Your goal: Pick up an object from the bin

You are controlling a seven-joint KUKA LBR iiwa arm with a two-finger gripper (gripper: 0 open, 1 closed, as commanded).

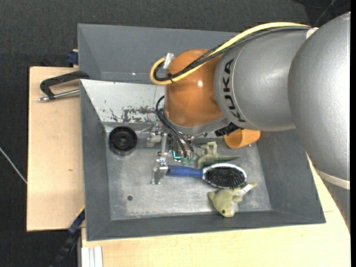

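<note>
In the grey metal bin [125, 185], the tool [167, 161] hangs over the handle end of a blue-handled hairbrush [222, 177]. The brush lies along nine-to-three o'clock, bristle head toward three. Whether the tool is open, I cannot tell.

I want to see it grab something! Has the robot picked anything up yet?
Not yet. Done: the gripper is low in the bin, at the blue-handle end of the hairbrush. In hand: nothing looks lifted; the hairbrush lies on the bin floor. Left: gripping one thing and lifting it out.
</note>
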